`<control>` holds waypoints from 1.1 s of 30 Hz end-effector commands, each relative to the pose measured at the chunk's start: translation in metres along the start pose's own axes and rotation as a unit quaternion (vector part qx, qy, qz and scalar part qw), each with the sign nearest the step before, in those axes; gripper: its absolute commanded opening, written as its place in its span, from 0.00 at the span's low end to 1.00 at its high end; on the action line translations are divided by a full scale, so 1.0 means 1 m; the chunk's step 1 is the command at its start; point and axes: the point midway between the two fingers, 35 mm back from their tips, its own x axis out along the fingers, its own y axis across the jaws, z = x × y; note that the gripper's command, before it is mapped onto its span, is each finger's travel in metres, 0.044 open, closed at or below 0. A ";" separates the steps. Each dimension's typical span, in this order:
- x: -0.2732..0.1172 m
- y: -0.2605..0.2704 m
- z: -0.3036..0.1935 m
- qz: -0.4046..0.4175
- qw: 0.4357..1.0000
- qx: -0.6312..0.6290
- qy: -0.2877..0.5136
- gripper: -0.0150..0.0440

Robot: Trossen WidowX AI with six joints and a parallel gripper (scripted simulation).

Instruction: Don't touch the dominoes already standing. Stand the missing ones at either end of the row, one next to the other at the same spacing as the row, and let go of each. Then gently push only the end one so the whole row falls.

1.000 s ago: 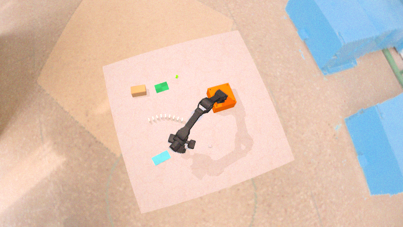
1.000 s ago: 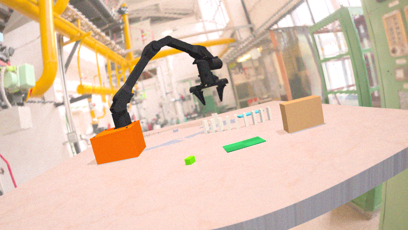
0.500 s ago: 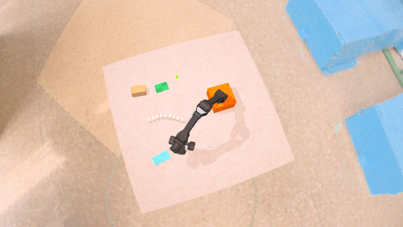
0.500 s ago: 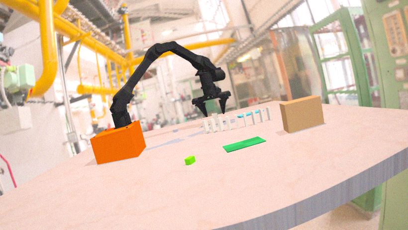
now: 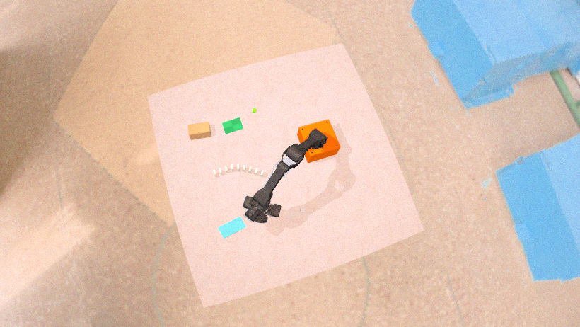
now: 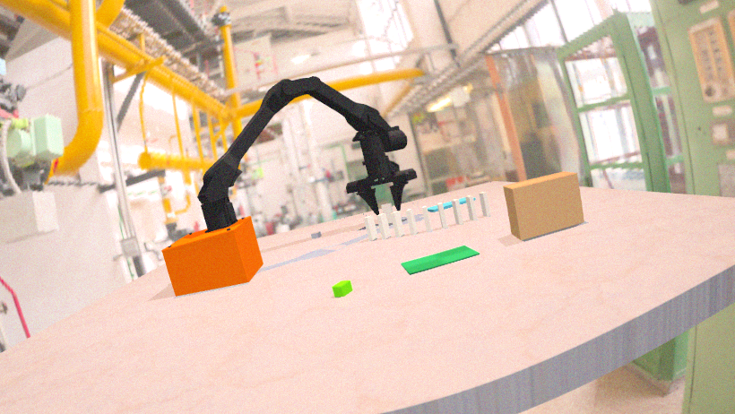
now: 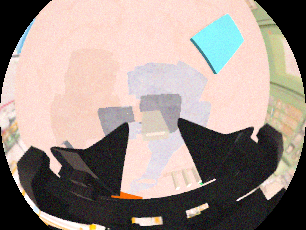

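Observation:
Several white dominoes stand upright in a curved row (image 5: pixel 238 166) (image 6: pixel 396 224); three of the row (image 7: pixel 186 177) show at the bottom of the wrist view. A separate pale domino (image 7: pixel 154 124) (image 6: pixel 386 207) stands apart from the row, on its far side in the exterior view. My gripper (image 7: pixel 154 122) (image 6: pixel 388 211) points down and is open, fingers partly apart, with the separate domino in the gap between the fingertips. I see no finger clearly touching it. In the top view the arm hides the fingertips and this domino.
A cyan flat rectangle (image 5: pixel 231 227) (image 7: pixel 218 42) lies near the gripper. Beyond the row are a green flat rectangle (image 5: pixel 232 125) (image 6: pixel 440 260), a tan box (image 5: pixel 199 131) (image 6: pixel 545 206) and a lime block (image 5: pixel 254 110) (image 6: pixel 341 288). A small grey piece (image 6: pixel 315 235) lies on the table. The arm's base is orange (image 6: pixel 213 264).

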 end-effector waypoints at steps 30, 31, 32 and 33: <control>-0.134 -0.001 0.000 0.000 1.000 0.000 0.000 0.44; -0.135 -0.001 -0.002 0.000 1.000 0.007 0.000 0.44; -0.136 -0.004 -0.006 0.000 1.000 0.029 0.000 0.44; -0.137 -0.007 -0.014 0.000 0.998 0.065 0.000 0.44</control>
